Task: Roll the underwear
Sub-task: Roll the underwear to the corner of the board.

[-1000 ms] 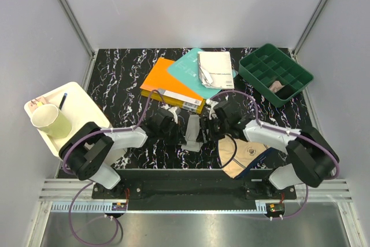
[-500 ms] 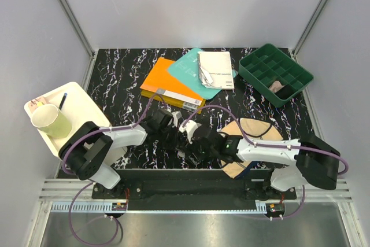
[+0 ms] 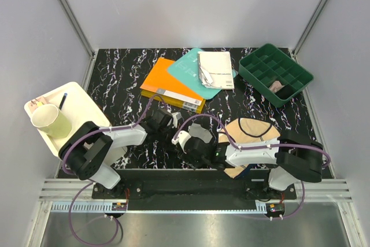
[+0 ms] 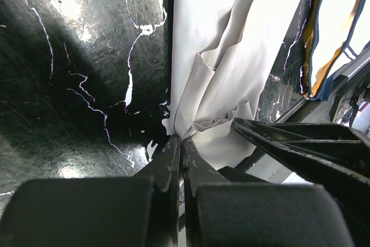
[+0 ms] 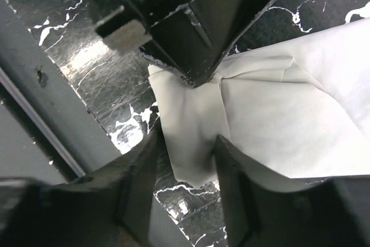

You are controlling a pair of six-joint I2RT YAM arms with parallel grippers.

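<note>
**Two grippers on one grey brief [image 4: 222,67]**

Left wrist view: the grey brief lies folded into a long pale band on the black marbled table [image 4: 75,85]. Its long axis runs straight out from the left gripper [image 4: 180,140], and a bunched, pleated end sits at the tips. The left fingers [image 4: 171,163] are pressed together, nipping the fabric's edge. The dark fingers of the right gripper come in from the right, against the same bunched end. The beige brief [image 4: 330,10], with navy edging, shows beyond the band at the right edge of the picture.

Right wrist view: the right gripper [image 5: 189,138] straddles the narrow end of the grey brief [image 5: 277,114]. The cloth fills the gap between its two fingers [image 5: 139,183] but is not yet clamped there. From the fingers the cloth widens away in flat folds.

Top view: both grippers meet at the near middle of the table [image 3: 115,79], and they cover the grey brief, so its direction cannot be read here. The beige brief [image 3: 254,128] lies just to the right, partly under the right arm. An orange book [image 3: 165,85], a teal book [image 3: 186,67] and a white booklet [image 3: 215,69] overlap at the far middle. A green divided tray [image 3: 290,60] sits at the far right. A white tray [image 3: 78,99] holding a cup [image 3: 51,122] hangs off the left edge. Pale grey walls close in three sides.
</note>
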